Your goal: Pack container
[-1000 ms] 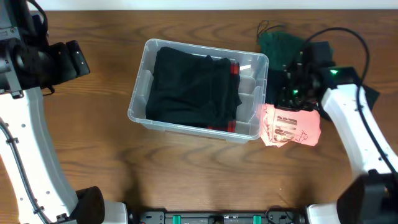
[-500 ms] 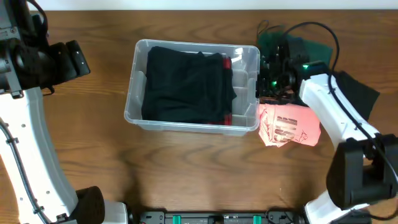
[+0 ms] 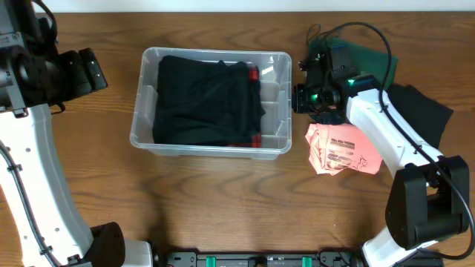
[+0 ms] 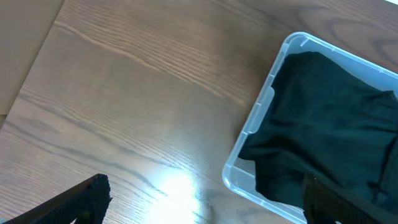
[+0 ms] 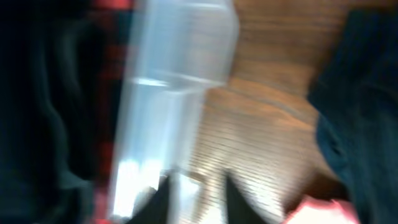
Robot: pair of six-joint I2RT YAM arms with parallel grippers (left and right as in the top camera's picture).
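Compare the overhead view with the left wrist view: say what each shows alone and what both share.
Only overhead: the right gripper beside the container at its right end, a crumpled pink packet, a green cloth and a dark cloth on the right. Only left wrist: a tan surface past the table's edge at upper left. Both: the container, the black garment inside it, the wooden table.

We see two white-shelled arms, left arm [image 3: 30,170] and right arm [image 3: 386,132], with black joint housings. Right wrist has a green LED [image 3: 317,96] and a looping thin black cable [image 3: 361,26]. Left gripper [image 4: 205,196] has matte black fingers.
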